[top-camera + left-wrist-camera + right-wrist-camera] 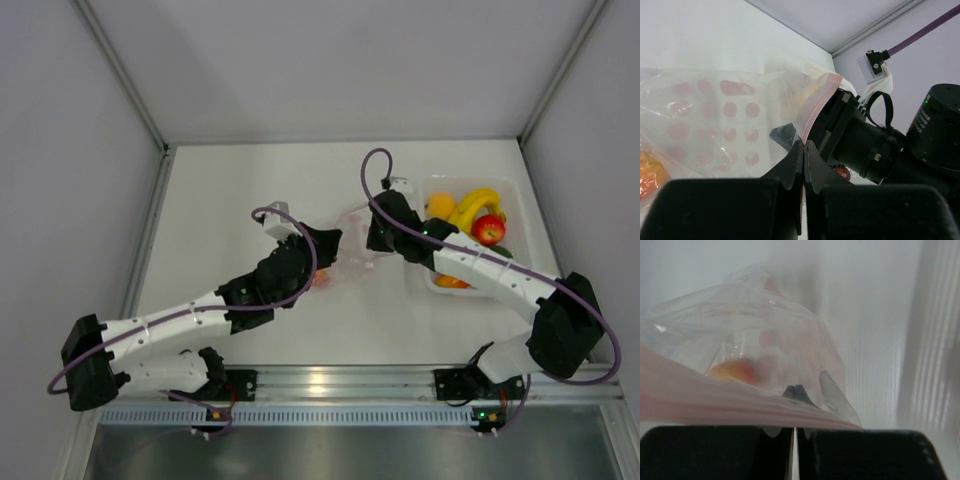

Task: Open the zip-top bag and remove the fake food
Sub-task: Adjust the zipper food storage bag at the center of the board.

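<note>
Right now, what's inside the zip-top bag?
One orange-red piece of fake food shows through the clear zip-top bag. Pink print and creases hide the rest, so more pieces cannot be ruled out.

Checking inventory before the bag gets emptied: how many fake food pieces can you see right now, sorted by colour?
Yellow: 1, banana bunch
Orange: 3, round fruit, tray-edge piece, bagged piece in the zip-top bag
Red: 1, apple
Green: 1, green piece
Total: 6 showing; the right arm hides part of the tray.

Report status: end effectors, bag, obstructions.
Left end effector shut on zip-top bag edge; right end effector shut on its pink strip. Orange fake food inside. No obstruction seen.
</note>
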{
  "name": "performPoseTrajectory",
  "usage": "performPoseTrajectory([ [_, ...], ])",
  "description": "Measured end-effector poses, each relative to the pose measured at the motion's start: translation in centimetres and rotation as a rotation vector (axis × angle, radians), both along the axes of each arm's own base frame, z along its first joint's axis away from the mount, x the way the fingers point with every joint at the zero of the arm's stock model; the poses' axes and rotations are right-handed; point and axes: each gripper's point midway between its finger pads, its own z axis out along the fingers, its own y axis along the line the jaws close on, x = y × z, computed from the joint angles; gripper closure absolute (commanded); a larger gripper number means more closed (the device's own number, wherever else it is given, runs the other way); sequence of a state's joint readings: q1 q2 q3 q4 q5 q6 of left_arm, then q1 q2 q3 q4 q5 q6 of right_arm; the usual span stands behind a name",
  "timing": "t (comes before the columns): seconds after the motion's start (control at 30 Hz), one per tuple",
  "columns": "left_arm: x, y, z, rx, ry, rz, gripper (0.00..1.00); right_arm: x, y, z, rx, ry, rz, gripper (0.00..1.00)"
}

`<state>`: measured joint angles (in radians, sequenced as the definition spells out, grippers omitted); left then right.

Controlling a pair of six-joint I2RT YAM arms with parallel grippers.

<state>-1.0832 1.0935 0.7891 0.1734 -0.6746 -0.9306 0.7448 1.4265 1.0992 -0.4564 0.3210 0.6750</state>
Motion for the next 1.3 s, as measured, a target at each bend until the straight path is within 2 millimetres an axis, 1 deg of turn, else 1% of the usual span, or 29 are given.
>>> performPoseTrajectory([
  [0.13, 0.1, -0.8, -0.3, -0.001, 0.011, -0.002, 1.00, -0.5, 0.5, 0.9, 0.048, 0.006, 0.036, 1.00],
  [0.3, 0.1, -1.5, 0.1, -0.011, 0.012, -0.004, 1.00, -1.1, 1.5, 1.7, 0.098, 0.020, 0.080, 1.00],
  [0.63, 0.1, -2.1, -0.6, 0.000, 0.024, -0.009, 1.00, -0.9, 3.2, 3.3, 0.200, 0.015, 0.077, 1.00],
  [0.73, 0.3, -2.8, 0.0, 0.012, 0.013, -0.023, 1.00, -0.5, 3.6, 4.0, 0.231, 0.007, 0.065, 1.00],
  [0.8, 0.5, -3.6, 0.8, 0.025, -0.002, -0.040, 1.00, -0.1, 4.3, 4.8, 0.248, -0.001, 0.068, 1.00],
  [0.93, 1.7, -4.0, 2.2, 0.056, -0.035, -0.019, 1.00, 0.4, 4.8, 5.6, 0.284, -0.003, 0.054, 1.00],
  [1.03, 2.2, -3.9, 2.5, 0.078, -0.046, -0.005, 1.00, 0.6, 5.3, 5.6, 0.313, 0.011, 0.047, 1.00],
  [1.13, 2.4, -3.6, 2.4, 0.083, -0.045, 0.008, 1.00, 0.6, 5.6, 5.1, 0.333, 0.034, 0.037, 1.00],
  [1.23, 1.7, -4.4, 3.0, 0.049, -0.051, -0.028, 1.00, 0.8, 6.1, 4.4, 0.360, 0.037, 0.029, 1.00],
  [1.3, 1.1, -4.8, 3.0, 0.038, -0.051, -0.050, 1.00, 0.8, 6.3, 3.7, 0.357, 0.044, 0.031, 1.00],
])
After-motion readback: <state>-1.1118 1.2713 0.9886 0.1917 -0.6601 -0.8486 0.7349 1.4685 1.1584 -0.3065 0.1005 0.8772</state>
